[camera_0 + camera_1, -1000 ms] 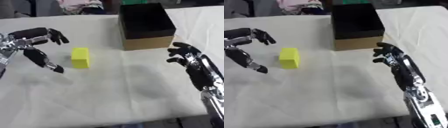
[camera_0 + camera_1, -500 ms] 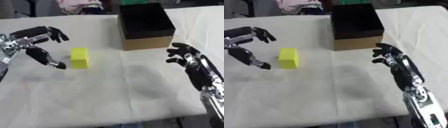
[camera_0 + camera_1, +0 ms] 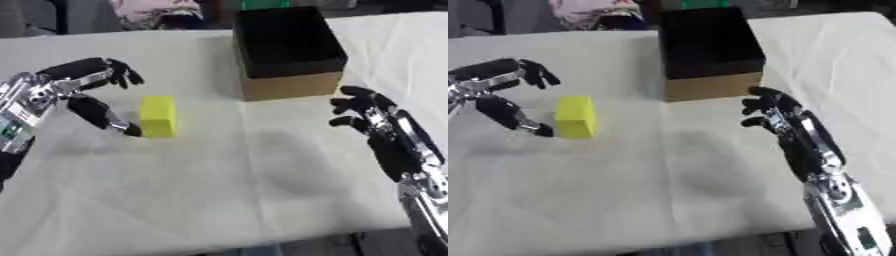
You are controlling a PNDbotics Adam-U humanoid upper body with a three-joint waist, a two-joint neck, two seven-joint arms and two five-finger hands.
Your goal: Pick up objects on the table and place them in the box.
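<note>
A yellow block (image 3: pixel 157 116) lies on the white-covered table (image 3: pixel 219 190), left of centre. My left hand (image 3: pixel 74 87) is open just to its left, fingers arched above and behind the block, thumb tip at the block's lower left corner. A cardboard box (image 3: pixel 289 50) with a black inside stands open at the back centre. My right hand (image 3: pixel 381 127) rests open at the right, below the box's front right corner, holding nothing.
Pink cloth (image 3: pixel 157 10) and a green object (image 3: pixel 265 4) lie beyond the table's far edge. The cloth on the table shows fold creases across the middle and front.
My left hand has moved right toward the yellow block, its thumb now reaching the block's corner. The right hand and the block stay where they were.
</note>
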